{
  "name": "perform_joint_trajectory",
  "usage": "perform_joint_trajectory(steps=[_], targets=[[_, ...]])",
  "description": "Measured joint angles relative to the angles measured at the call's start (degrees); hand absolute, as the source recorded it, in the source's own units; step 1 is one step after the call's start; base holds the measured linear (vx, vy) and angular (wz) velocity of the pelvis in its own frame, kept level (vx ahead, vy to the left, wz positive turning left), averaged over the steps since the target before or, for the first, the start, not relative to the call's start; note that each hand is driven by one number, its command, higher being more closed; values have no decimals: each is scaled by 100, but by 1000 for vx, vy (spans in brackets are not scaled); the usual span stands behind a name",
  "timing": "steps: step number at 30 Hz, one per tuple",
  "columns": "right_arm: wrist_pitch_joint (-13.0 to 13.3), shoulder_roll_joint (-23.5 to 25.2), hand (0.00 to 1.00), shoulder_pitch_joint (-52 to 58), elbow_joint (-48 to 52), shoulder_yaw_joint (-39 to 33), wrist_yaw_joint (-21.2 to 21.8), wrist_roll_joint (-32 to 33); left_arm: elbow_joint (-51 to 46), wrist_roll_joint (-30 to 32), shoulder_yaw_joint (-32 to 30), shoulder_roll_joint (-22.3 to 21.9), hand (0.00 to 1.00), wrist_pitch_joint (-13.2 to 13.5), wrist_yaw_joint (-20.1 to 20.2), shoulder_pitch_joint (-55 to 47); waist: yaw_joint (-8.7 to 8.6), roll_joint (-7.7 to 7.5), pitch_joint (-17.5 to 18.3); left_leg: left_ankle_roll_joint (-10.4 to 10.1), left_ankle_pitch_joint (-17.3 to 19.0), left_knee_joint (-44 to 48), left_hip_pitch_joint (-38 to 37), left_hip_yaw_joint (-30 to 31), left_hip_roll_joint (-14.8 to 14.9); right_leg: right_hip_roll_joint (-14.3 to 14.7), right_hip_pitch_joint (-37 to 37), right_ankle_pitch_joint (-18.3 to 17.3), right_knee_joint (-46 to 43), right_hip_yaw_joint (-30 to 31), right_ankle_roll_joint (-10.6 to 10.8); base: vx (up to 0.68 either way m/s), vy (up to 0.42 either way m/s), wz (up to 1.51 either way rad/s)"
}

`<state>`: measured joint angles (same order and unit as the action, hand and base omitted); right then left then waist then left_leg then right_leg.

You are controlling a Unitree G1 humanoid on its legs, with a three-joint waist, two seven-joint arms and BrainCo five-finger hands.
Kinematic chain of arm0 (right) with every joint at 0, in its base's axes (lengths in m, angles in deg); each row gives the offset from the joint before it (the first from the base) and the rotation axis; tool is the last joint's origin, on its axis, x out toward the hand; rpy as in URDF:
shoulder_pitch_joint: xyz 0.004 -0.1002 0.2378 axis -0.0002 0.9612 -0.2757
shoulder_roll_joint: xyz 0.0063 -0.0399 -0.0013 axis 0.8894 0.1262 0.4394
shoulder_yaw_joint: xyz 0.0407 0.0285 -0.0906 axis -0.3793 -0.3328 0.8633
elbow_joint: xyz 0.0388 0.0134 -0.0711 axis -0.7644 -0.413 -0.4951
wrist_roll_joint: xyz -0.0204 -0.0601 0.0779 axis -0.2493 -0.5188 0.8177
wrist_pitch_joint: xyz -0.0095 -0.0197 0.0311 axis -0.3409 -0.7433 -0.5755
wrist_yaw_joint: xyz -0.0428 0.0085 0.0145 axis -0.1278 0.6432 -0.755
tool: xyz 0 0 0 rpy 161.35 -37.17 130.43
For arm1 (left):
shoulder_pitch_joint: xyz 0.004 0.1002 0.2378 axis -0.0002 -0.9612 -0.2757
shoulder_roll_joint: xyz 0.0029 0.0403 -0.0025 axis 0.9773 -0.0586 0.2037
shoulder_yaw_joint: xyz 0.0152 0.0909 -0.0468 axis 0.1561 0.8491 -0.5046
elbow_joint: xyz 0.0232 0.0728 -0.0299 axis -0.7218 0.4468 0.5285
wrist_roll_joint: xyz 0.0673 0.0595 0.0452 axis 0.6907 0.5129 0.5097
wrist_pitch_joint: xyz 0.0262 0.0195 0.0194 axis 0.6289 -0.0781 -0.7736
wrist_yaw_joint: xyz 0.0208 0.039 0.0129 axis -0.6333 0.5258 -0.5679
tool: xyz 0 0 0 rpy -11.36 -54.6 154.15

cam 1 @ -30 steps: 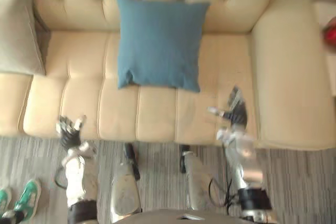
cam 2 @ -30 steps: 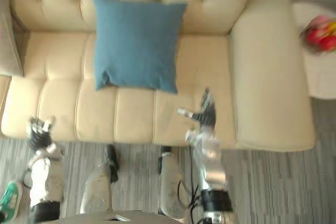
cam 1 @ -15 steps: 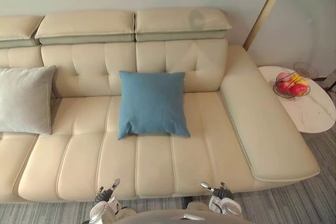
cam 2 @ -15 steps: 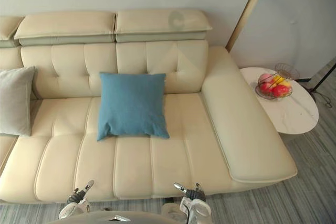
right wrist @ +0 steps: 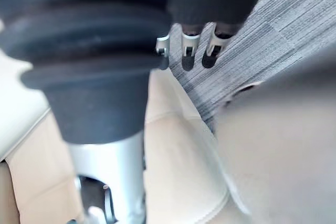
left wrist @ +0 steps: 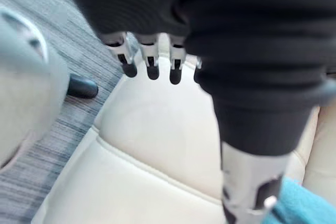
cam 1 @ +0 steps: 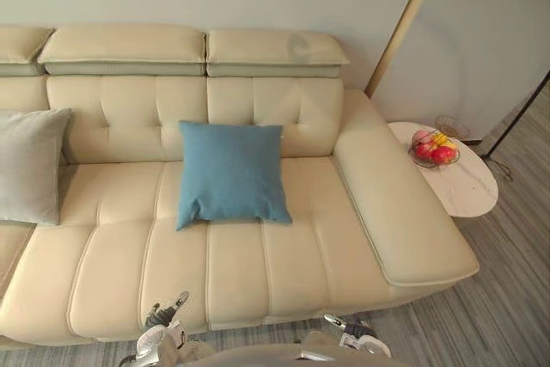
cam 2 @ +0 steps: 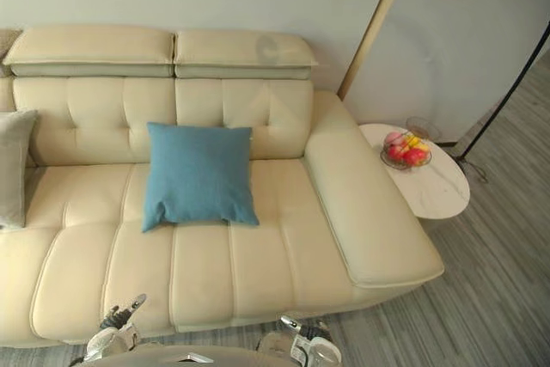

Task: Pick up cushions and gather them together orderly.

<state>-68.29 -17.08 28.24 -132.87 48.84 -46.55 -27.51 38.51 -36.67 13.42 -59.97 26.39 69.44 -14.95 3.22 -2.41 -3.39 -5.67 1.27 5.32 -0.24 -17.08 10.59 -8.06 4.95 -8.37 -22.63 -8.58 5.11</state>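
Note:
A blue square cushion (cam 1: 230,174) leans against the backrest in the right part of the cream sofa (cam 1: 258,272). Farther left on the sofa a grey cushion (cam 1: 30,165) leans upright, well apart from the blue one. My left hand (cam 1: 163,322) hangs low in front of the seat's front edge, open and holding nothing; its straight fingers (left wrist: 151,62) show in the left wrist view, with a corner of the blue cushion (left wrist: 302,205) beyond. My right hand (cam 1: 348,335) is low by the front edge too, open, its fingers (right wrist: 189,51) relaxed over the floor.
The sofa's wide right armrest (cam 1: 404,221) runs toward me. Past it stands a white round side table (cam 1: 460,186) with a wire bowl of fruit (cam 1: 434,149). A slanting wooden pole (cam 1: 400,27) rises behind. Grey striped carpet (cam 1: 507,298) lies in front and to the right.
The camera has lifted from a close look down at the seat to a wide view of the sofa's right part. Both hands have dropped from seat height to the bottom edge. The cushions have not moved.

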Motion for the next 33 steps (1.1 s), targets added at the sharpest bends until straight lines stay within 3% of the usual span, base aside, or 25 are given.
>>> perform_joint_trajectory(steps=[1,2,3,4,6,7,8,9,10,11,14,15,17,19,22,24,27,28,29,33], targets=[[-3,42,0,-166,-134,48,3,0,2,-71,91,164,0,-7,-37,102,-130,-125,-82,6,-120,84,153,53,-167,-64,-140,-429,-42,48,-21,-97,-83,-14],[-19,34,0,-250,-190,63,0,-1,-12,-88,142,255,0,-4,-58,133,-69,-172,-97,3,-123,176,245,2,-174,-44,-201,-438,305,40,-25,-115,-109,-5],[-11,1,0,-347,-190,96,-5,1,18,-152,163,250,0,-6,-75,170,-38,-47,-170,0,-120,308,376,-9,-49,109,-316,-249,697,35,-40,-169,-89,-30],[9,-77,0,-473,-119,151,-12,1,31,-182,267,199,0,-6,-107,161,-54,243,-356,-26,-164,416,520,80,133,339,-501,124,1194,-6,-90,-251,-63,-14],[0,-155,0,-479,-122,176,-26,-1,30,-163,453,84,0,-2,-113,115,-105,439,-516,-90,-364,339,524,88,210,420,-503,275,1256,-31,-135,-272,-46,8],[-9,-134,0,-470,-122,210,-55,0,60,-134,629,92,0,-2,-109,0,-155,460,-520,-153,-710,23,494,161,175,416,-391,314,1223,-103,-193,-279,-40,25],[-11,-124,0,-443,-126,203,-71,0,75,-60,731,105,0,-3,-105,-36,-194,435,-513,-178,-870,-145,502,231,130,345,-323,313,1247,-160,-221,-213,-30,24],[-12,-121,0,-429,-159,172,-81,0,95,-30,786,60,0,-9,-94,-5,-189,335,-584,-87,-689,97,566,303,99,305,-251,323,1228,-204,-287,-128,-20,10],[-15,-129,0,-418,-171,126,-84,0,68,-29,720,59,0,-9,-98,-24,-159,325,-590,-22,-483,321,566,292,83,286,-232,351,1224,-189,-304,-75,16,-13],[-16,-144,0,-351,-152,-27,-94,-2,69,-39,652,65,0,-10,-98,-86,-144,287,-590,105,100,924,465,297,-25,196,-235,402,1210,-140,-316,-69,42,-21],[-23,-158,0,-121,-124,-127,-75,-148,74,-32,614,30,0,-9,-84,-207,-172,347,-550,80,1071,1267,-88,322,-199,186,-280,573,1382,37,-151,-126,145,-39],[-38,-145,0,-119,-132,-224,-74,-200,82,-34,588,34,0,-11,-58,-207,-168,330,-522,129,1082,1168,-102,263,-271,181,-290,664,1485,146,-135,-151,140,-45],[-117,-5,0,90,-170,-424,-67,-211,88,-35,621,134,0,-11,-52,-311,-212,147,-270,124,997,534,-182,224,-550,77,-303,959,1879,167,-142,-79,127,-26],[-129,25,0,153,-183,-609,-68,-212,150,-28,641,199,0,-29,-46,-318,-294,61,-219,187,757,15,-340,258,-728,95,-475,1020,2108,156,-232,40,81,-1],[-136,-90,0,153,-235,-704,-67,-207,240,79,742,213,0,-45,19,-305,-358,110,-199,255,448,-389,-523,351,-870,130,-634,1130,2290,157,-164,47,18,9],[-139,-164,0,159,-318,-724,-67,-209,328,150,745,169,0,-52,36,-308,-354,244,-187,283,220,-559,-676,482,-896,157,-730,1082,2286,150,-102,65,7,5],[-156,-198,0,156,-342,-799,-67,-210,412,195,747,124,0,-76,73,-301,-332,327,-143,320,127,-645,-795,484,-889,214,-769,1094,2286,162,-56,103,-10,-3],[-156,-186,0,140,-342,-837,-66,-210,412,227,739,126,0,-84,73,-311,-327,323,-143,320,128,-648,-845,465,-867,242,-820,1089,2295,166,-62,89,-9,-6],[-248,-110,0,90,-383,-883,-55,-217,405,395,621,181,0,-125,150,-253,-313,191,-159,353,174,-653,-1009,428,-884,238,-894,1014,2237,199,-59,62,-8,-4],[-248,-110,0,90,-383,-883,-55,-217,405,395,621,181,0,-125,150,-253,-313,191,-159,353,174,-653,-1009,428,-884,238,-894,1014,2237,199,-59,0,0,0]])
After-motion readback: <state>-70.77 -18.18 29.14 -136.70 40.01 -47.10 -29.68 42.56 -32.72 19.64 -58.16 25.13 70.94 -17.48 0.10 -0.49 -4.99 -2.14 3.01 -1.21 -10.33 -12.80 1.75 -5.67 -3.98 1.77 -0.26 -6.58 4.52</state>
